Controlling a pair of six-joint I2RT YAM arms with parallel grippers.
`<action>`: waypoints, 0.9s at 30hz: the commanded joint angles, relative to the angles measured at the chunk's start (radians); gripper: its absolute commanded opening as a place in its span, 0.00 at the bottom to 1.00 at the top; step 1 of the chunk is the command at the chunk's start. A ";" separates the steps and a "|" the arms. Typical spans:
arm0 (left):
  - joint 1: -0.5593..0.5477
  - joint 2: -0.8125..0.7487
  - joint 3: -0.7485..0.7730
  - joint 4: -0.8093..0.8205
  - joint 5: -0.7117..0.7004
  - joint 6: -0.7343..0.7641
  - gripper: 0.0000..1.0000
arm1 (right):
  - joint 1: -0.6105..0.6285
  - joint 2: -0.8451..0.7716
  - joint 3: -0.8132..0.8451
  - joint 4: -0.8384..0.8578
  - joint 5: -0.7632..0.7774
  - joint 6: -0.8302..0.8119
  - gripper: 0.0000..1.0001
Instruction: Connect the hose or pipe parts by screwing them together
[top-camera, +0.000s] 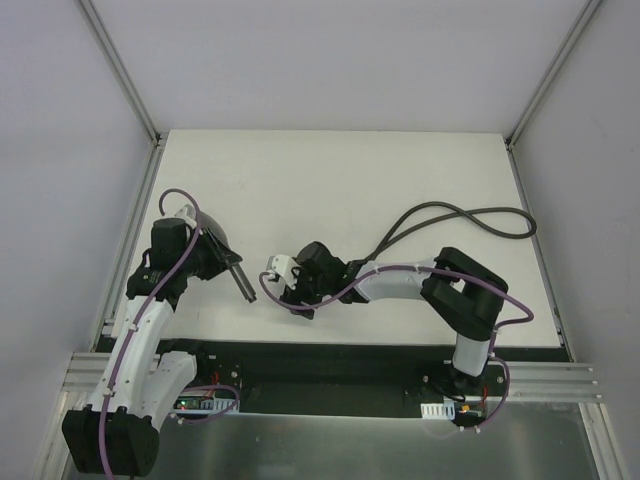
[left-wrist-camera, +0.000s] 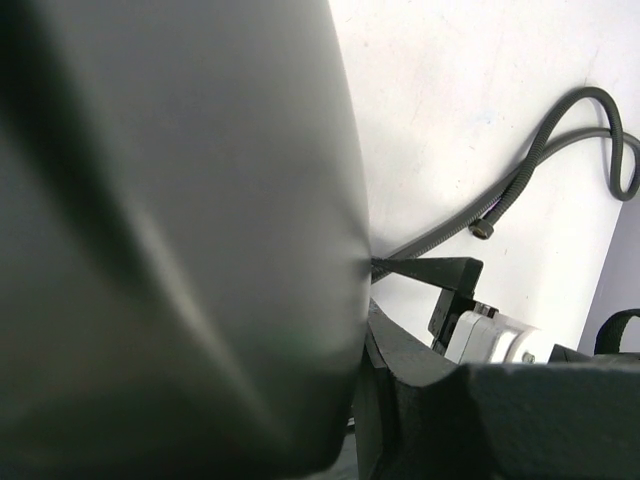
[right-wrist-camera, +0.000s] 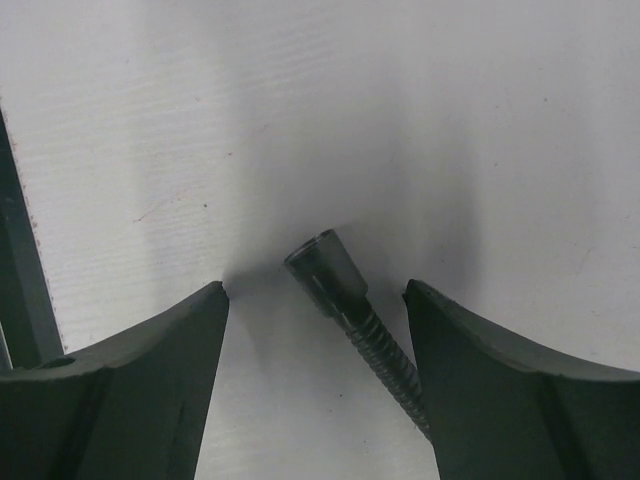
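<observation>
Near edge of the table (top-camera: 300, 180), left of centre: left gripper (top-camera: 214, 256) clamped tight on the shower head (top-camera: 236, 278), handle pointing right. Right gripper (right-wrist-camera: 315, 289) stands wide apart; the hose (right-wrist-camera: 382, 352) end fitting (right-wrist-camera: 325, 265) lies between its jaws, untouched. Hose loops far right.

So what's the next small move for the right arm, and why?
Probably close the right tool on the hose just behind its end fitting: it lies on the table between the open jaws, and the left tool grips the shower head.
</observation>
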 joint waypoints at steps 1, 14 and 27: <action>0.007 -0.019 0.010 0.071 -0.001 0.000 0.00 | -0.014 -0.085 -0.040 0.013 -0.107 -0.136 0.75; 0.007 -0.020 -0.013 0.104 0.028 -0.009 0.00 | -0.082 -0.082 -0.066 0.061 -0.274 -0.355 0.66; 0.007 -0.022 -0.013 0.108 0.045 -0.006 0.00 | -0.082 0.008 0.020 -0.019 -0.316 -0.409 0.56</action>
